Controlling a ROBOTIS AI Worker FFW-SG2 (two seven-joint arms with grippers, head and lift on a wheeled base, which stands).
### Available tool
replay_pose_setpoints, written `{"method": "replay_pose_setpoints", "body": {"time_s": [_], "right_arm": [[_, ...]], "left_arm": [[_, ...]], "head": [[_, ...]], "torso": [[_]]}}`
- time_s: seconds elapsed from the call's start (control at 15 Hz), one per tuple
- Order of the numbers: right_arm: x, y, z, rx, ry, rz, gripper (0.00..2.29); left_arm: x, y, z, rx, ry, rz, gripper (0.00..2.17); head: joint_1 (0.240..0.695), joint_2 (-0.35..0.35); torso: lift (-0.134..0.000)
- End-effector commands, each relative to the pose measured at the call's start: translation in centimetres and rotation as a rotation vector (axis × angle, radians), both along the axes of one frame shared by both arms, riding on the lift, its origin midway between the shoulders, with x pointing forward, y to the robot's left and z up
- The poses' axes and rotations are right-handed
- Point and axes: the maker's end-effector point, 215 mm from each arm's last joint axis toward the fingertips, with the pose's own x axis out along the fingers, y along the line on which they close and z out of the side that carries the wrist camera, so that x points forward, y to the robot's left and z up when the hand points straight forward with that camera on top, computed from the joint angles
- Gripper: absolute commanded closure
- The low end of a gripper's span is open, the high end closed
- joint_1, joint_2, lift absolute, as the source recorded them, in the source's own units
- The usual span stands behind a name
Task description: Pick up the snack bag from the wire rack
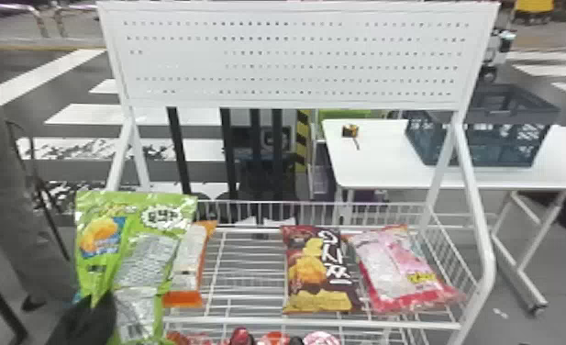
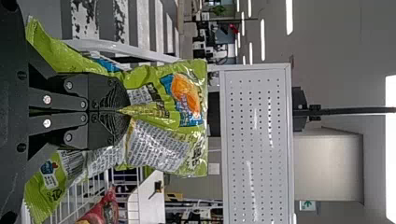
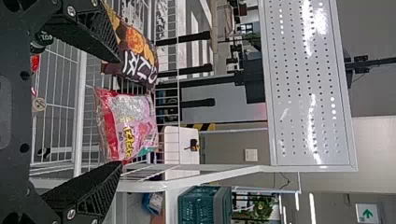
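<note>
The snack bag [image 1: 132, 247] is bright green and glossy, with an orange-coloured picture on a blue patch, a silvery panel of small print and a barcode near its lower end. It is gripped and pinched inward, its film creased and gathered into a sharp fold, with the upper part spreading broad and flat. It stands roughly upright at the left end of the wire rack [image 1: 313, 323]; whether it touches the rack cannot be told. The rack is white, with a basket of thin wires, a tubular frame and an upright perforated board above.
</note>
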Motion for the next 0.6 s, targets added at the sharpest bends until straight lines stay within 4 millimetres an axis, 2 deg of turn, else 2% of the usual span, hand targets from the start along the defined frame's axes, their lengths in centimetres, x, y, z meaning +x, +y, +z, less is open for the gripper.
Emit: {"method": "replay_pose_setpoints", "body": {"time_s": [0.0,0.53], "right_arm": [[-0.03,-0.01,-0.18,0.001,0.005,-0.001,0.12],[0.06,0.01,-0.59,0.003,0.018,0.0,0.12]], "left_arm": [[0.0,0.01,0.0,0.0,0.0,0.0,1.81],[0.0,0.03,0.27,0.001,-0.008,0.002,1.81]], "head": [[0.499,0.0],[0.499,0.0]], "torso": [[0.0],[0.0]]}}
